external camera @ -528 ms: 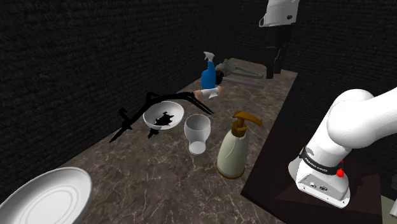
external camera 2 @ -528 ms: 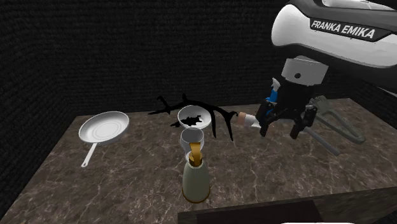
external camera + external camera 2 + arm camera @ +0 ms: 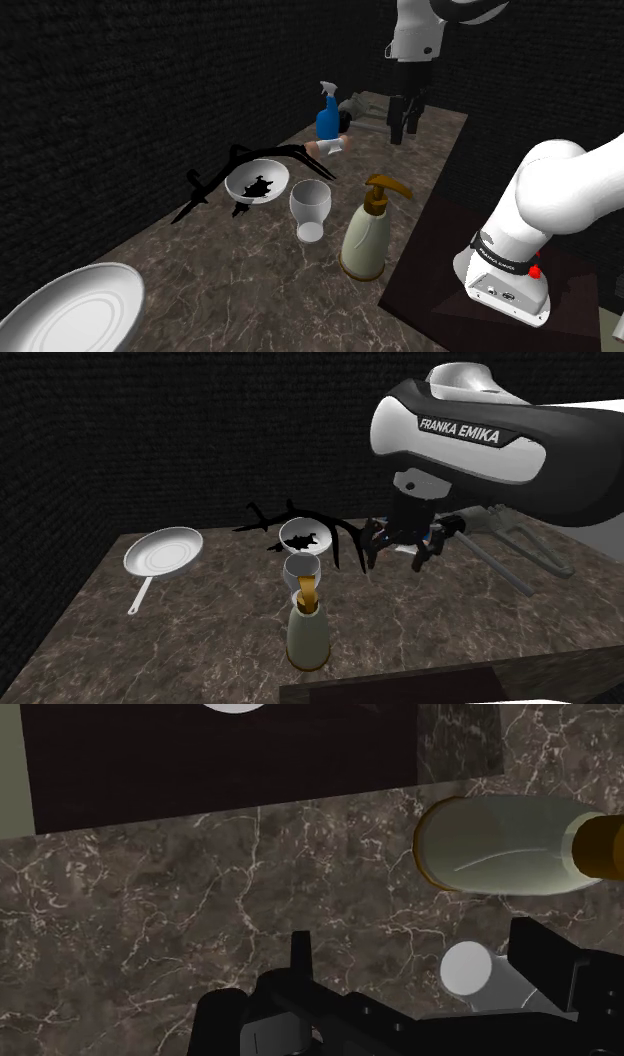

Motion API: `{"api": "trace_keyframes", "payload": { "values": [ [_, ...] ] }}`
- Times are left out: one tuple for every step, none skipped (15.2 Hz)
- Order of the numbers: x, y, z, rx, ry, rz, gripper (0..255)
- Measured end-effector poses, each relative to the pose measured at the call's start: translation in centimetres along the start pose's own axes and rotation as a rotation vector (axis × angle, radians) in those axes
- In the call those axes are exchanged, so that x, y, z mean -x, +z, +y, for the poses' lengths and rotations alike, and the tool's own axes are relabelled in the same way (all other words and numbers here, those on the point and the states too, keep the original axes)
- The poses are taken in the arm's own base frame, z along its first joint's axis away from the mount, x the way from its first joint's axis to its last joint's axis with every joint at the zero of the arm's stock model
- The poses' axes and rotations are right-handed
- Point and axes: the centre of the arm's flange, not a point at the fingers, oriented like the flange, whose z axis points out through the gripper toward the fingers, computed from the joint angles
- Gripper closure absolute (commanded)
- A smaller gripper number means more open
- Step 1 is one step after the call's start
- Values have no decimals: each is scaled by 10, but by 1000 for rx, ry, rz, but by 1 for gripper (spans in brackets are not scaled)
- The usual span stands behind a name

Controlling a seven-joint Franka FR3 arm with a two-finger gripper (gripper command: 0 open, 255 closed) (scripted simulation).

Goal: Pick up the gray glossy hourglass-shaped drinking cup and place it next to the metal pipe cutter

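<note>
The pale glossy hourglass cup (image 3: 311,210) stands upright on the marble counter, between a white bowl (image 3: 257,182) and a soap dispenser (image 3: 367,232). My black gripper (image 3: 403,118) hangs open and empty above the counter's far part, well away from the cup. In the second exterior view the gripper (image 3: 405,548) hovers to the right of the cup (image 3: 301,569). The grey pipe cutter (image 3: 520,555) lies further right, near the counter's end. In the wrist view, the cup (image 3: 468,971) shows close by one finger (image 3: 548,954), below the lying-looking soap dispenser (image 3: 500,846).
A blue spray bottle (image 3: 327,112) stands near the pipe cutter (image 3: 373,108). A black branch-like shape (image 3: 215,172) sprawls beside the bowl. A white pan (image 3: 70,310) sits at the near left. The dark stand (image 3: 450,290) borders the counter.
The arm has swung down and toward the cup: the gripper moved left in the second exterior view and sits lower in the shoulder view. The objects have not moved.
</note>
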Motion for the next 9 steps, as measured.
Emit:
{"api": "trace_keyframes", "payload": {
  "values": [
    [-4,4,-10,2,1,10,0],
    [-11,9,-19,3,2,19,0],
    [-15,16,-30,5,3,28,0],
    [-20,24,-44,7,4,37,0],
    [-23,28,-52,9,5,48,0],
    [-29,35,-61,11,6,57,0],
    [-34,39,-70,12,6,67,0],
    [-39,45,-82,14,7,76,0],
    [-43,48,-93,16,8,86,0]
  ]
}}
